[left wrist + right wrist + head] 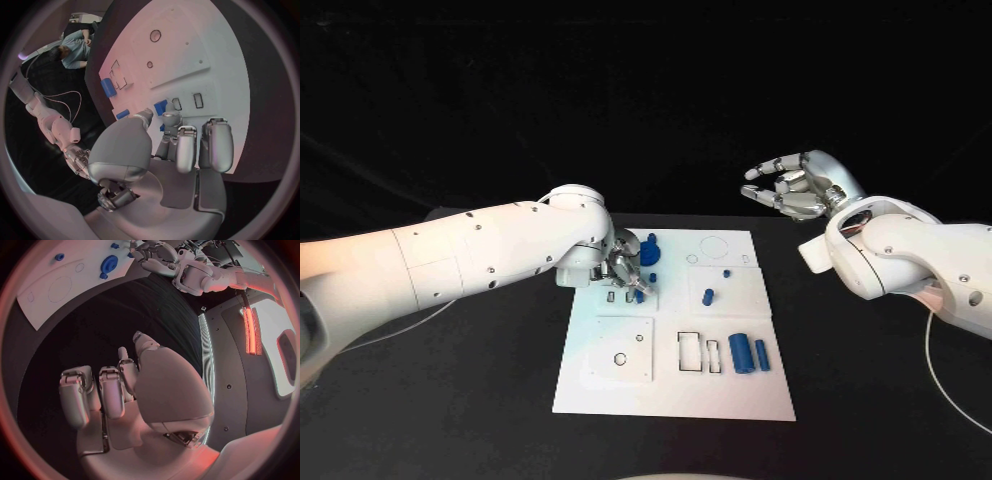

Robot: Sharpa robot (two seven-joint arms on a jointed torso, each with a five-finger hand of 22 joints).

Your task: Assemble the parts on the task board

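The white task board (675, 385) lies mid-table. My left hand (625, 265) hovers low over its far left part and has its thumb and a finger open around a small blue part (160, 106), just beside two narrow slots (198, 100). A round blue part (651, 245) stands behind that hand. A short blue piece (708, 295) lies mid-board, and two blue cylinders (750, 353) lie at the near right beside rectangular cut-outs (692, 351). My right hand (790, 185) is raised beyond the board's far right corner, fingers loosely bent and apart, holding nothing. The right hand (119, 390) is off the board (56, 290).
The black table (473, 400) surrounds the board. My left forearm (473, 255) crosses the table's left side, and my right forearm (920, 255) sits to the board's right. A thin pale cable (949, 385) runs down the right side.
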